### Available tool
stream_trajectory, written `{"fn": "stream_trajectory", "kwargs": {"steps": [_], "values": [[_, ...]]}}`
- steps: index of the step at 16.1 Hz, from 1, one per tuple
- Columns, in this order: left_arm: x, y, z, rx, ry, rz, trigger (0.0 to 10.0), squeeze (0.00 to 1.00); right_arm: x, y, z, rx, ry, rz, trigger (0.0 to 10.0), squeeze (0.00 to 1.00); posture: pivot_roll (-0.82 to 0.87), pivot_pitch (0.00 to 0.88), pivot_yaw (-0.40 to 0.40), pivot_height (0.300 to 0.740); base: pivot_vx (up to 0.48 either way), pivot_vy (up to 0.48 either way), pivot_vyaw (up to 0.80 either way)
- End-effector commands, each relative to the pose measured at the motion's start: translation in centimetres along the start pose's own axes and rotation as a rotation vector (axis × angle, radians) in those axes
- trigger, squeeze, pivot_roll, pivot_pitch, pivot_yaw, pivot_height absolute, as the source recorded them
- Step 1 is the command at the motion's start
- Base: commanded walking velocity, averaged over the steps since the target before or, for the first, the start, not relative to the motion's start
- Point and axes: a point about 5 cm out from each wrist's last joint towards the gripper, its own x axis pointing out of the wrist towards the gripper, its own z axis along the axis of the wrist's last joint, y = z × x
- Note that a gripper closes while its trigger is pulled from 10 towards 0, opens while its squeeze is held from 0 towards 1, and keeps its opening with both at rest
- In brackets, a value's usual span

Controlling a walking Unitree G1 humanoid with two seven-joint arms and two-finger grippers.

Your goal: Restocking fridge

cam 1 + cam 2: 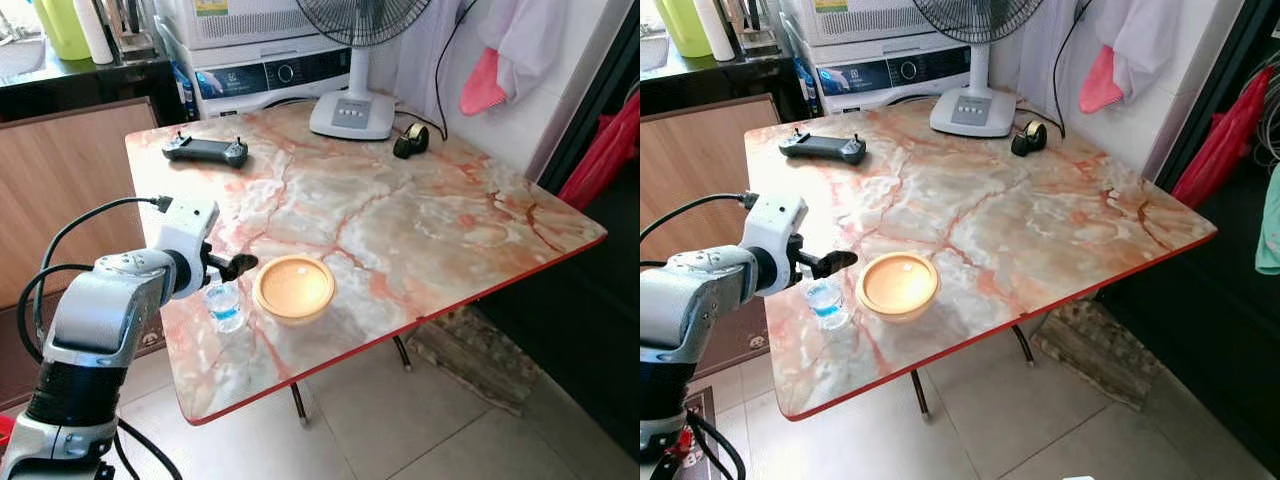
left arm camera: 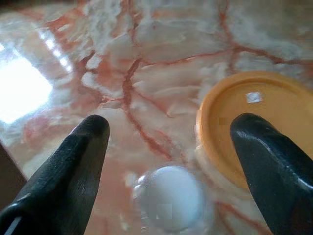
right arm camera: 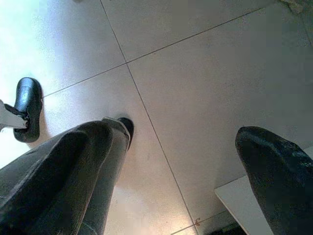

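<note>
Left wrist view looks straight down on the white cap of a small water bottle [image 2: 171, 196], which stands upright on the marble counter [image 1: 400, 220] near its front left edge, just beside a round yellow lidded container [image 1: 293, 288] at about the bottle's 3 o'clock in the head views. The left gripper [image 1: 240, 265] hovers above the bottle with its fingers [image 2: 78, 161] spread wide, one on each side of the cap, neither touching it. To do this pick well, I judge the gripper should come straight down until the fingers flank the bottle's body below the cap, keeping the container-side finger clear of the yellow rim, which sits very close; a nudge there could tip the light bottle. Closing gently suits thin plastic. A black controller [image 1: 205, 150] lies toward 11 o'clock and a fan base [image 1: 352, 113] toward 1 o'clock, both well apart. The right gripper [image 3: 171, 161] hangs idle over the tiled floor [image 3: 195, 73], fingers apart.
</note>
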Motion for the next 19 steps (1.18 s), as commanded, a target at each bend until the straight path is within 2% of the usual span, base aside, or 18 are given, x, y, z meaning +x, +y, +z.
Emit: {"fn": "stream_trajectory", "kwargs": {"steps": [1,7,9,18,19], "values": [[-0.6,-0.6,0.1,-0.002,-0.004,-0.020,10.0,0.00,0.0,-0.1,-0.1,-0.009,0.003,-0.002,10.0,0.00,0.10,0.000,-0.023,0.740,0.000,0.000,0.00],[-1.6,-1.1,0.1,0.011,0.019,-0.015,10.0,0.00,0.0,0.0,-0.2,-0.010,0.003,0.001,10.0,0.00,0.10,0.000,-0.017,0.740,0.000,0.000,0.00],[-1.7,-0.6,-0.5,0.019,0.045,0.025,10.0,0.00,0.0,0.1,-0.2,-0.012,0.005,0.004,10.0,0.00,0.11,0.000,-0.016,0.740,0.000,0.000,0.00],[-1.7,0.7,-1.3,-0.039,0.045,0.079,10.0,0.00,-0.1,-0.2,-0.2,-0.020,0.007,0.002,10.0,0.00,0.11,0.000,-0.031,0.740,0.000,0.000,0.00],[-1.7,0.7,-1.3,-0.046,0.043,0.076,6.5,0.00,-0.1,-0.2,-0.2,-0.021,0.007,0.002,10.0,0.00,0.11,0.000,-0.031,0.740,0.000,0.000,0.00]]}}
